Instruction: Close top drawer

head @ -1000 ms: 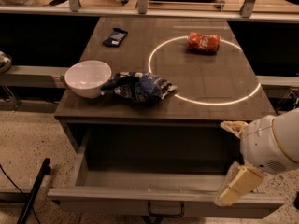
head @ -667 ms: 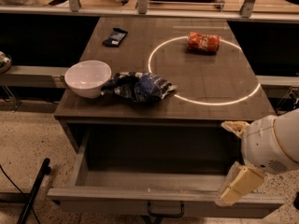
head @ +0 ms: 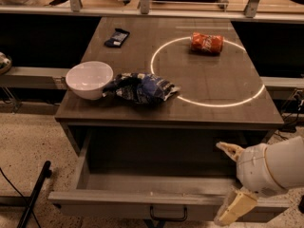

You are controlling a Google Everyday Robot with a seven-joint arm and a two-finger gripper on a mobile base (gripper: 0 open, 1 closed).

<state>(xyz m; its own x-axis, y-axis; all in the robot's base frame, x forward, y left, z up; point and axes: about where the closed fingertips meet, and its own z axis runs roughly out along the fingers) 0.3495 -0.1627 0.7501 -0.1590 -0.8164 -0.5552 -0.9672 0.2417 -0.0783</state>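
Since the earlier frame the gripper (head: pixel 223 182) has been lowered a little at the right end of the drawer front, while nothing else is seen to have shifted. Its jaws are held apart, one pale finger raised over the drawer's right inner corner and the other hanging low in front of the front panel near its right end; nothing is seen clamped between them, and whether the lower one touches the panel cannot be told. The top drawer (head: pixel 118 204) is found pulled well out from beneath the tabletop (head: pixel 213 80), its interior laid open and dark, with a dark loop handle (head: pixel 168 215) fixed at the centre of its front panel. On the tabletop a white bowl (head: pixel 89 80) is set upright near the front left edge, and a crumpled blue bag (head: pixel 141 87) is laid just beside it, to its right. A thin white ring (head: pixel 209 103) is marked across the right half of the surface; the bag's right end reaches its line. An orange can (head: pixel 207 42) is laid on its side at the far part of that ring. A small dark packet (head: pixel 117 37) is placed flat toward the far left corner, well apart from the rest. A black pole (head: pixel 34 194) is seen slanting over the speckled floor (head: pixel 28 141) at lower left
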